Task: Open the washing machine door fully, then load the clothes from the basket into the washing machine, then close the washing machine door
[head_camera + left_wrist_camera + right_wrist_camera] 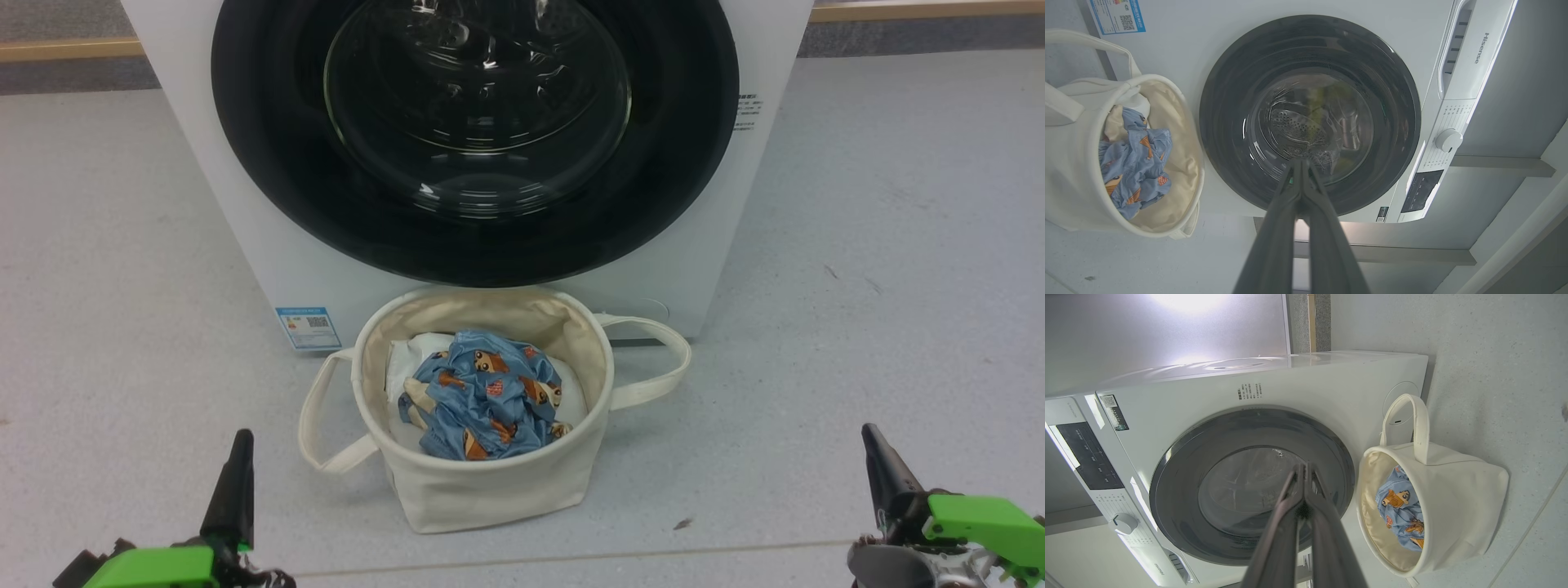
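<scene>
Left gripper, right gripper jaws together, empty; I reckon door stiff, slick, hook its rim; clothes soft, light, pinch top fold

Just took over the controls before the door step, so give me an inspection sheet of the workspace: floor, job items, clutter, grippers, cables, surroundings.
Surface: pale grey floor, with a joint line crossing near the grippers.
Job's things: washing machine upright, its door shut; basket on the floor right in front of it, handles out to both sides; blue printed clothes in the basket on a white liner.
Clutter: one small dark speck on the floor right of the basket.
Grippers: left gripper and right gripper both shut, empty, apart from the basket.
Cables: nothing seen.
Surroundings: wooden strip along the wall behind the machine.
</scene>
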{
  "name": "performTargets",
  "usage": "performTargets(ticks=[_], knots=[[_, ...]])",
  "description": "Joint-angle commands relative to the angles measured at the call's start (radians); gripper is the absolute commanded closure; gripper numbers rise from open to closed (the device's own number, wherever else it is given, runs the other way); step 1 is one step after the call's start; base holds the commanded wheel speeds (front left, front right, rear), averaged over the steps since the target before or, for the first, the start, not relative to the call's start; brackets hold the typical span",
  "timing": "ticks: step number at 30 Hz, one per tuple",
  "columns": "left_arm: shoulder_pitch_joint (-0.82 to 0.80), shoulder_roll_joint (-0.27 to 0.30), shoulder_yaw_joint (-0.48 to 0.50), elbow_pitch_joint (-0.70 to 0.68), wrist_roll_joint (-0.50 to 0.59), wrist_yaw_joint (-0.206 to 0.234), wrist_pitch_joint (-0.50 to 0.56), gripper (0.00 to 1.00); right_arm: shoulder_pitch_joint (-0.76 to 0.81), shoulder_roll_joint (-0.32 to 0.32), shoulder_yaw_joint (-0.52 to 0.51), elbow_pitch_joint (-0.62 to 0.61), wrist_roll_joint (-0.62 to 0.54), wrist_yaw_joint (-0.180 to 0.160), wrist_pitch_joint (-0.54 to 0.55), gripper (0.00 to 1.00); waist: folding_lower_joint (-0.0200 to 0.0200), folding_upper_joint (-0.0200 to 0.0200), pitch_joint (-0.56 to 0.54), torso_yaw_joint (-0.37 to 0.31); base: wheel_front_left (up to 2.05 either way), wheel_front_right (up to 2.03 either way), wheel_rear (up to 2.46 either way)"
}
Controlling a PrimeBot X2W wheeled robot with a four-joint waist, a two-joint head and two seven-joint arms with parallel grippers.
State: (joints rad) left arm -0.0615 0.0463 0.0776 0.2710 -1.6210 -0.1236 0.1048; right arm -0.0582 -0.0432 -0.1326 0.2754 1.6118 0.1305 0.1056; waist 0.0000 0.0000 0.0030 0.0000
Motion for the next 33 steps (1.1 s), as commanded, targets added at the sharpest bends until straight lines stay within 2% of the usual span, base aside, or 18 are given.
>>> performTargets(ticks=[1, 33], knots=[[-0.046, 0.006, 0.034, -0.026, 0.011, -0.007, 0.007, 1.00, -0.050, -0.008, 0.019, -0.031, -0.003, 0.000, 0.008, 1.00, 0.0000, 0.0000, 0.000, 0.000, 0.00, 0.00, 0.00], [-0.047, 0.005, 0.035, -0.026, 0.012, -0.007, 0.008, 1.00, -0.050, -0.007, 0.018, -0.031, -0.004, 0.000, 0.008, 1.00, 0.0000, 0.0000, 0.000, 0.000, 0.00, 0.00, 0.00]])
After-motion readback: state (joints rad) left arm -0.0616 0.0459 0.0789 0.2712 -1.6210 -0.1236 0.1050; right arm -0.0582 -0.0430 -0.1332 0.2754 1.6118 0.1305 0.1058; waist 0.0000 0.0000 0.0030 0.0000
